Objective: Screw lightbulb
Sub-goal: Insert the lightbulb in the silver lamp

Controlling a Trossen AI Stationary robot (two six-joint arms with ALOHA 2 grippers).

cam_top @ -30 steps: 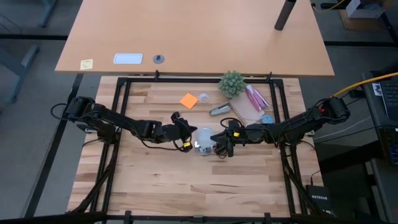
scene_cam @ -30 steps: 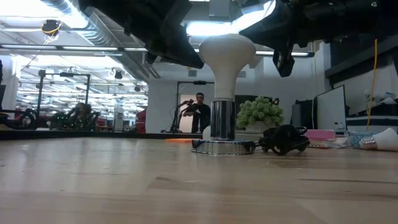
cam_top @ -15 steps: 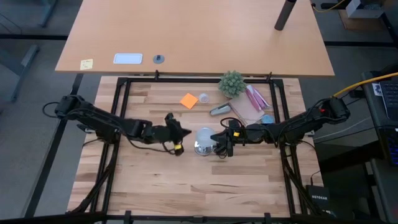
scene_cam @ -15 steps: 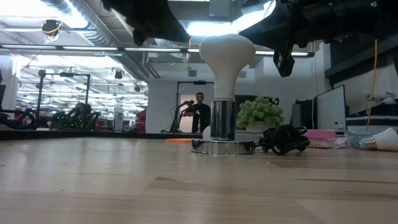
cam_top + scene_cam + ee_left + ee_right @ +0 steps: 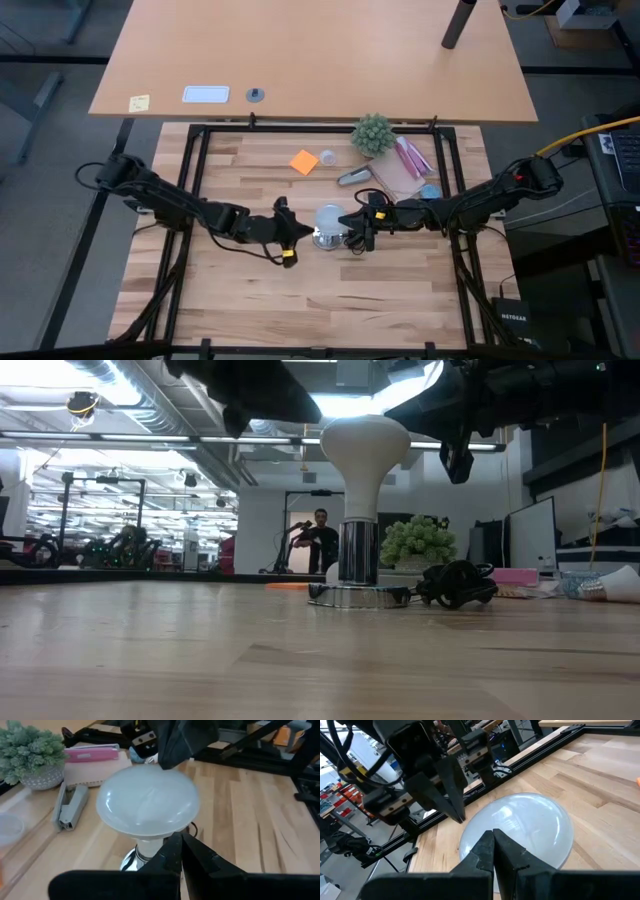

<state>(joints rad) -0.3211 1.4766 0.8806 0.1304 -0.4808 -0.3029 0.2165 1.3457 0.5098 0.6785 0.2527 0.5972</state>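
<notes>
Left end effector (image 5: 303,232), fingers pinched together, has edged back beside your lightbulb (image 5: 329,218); its screw neck stays hidden.

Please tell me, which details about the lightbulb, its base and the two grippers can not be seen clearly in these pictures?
- Lightbulb thread: low view, inside the silver base; how far it is screwed cannot be told.
- Base: high view, mostly covered by the bulb head.
- Left gripper and right gripper: low view, cut off by the top edge.
- Person behind: low view, too small.
</notes>
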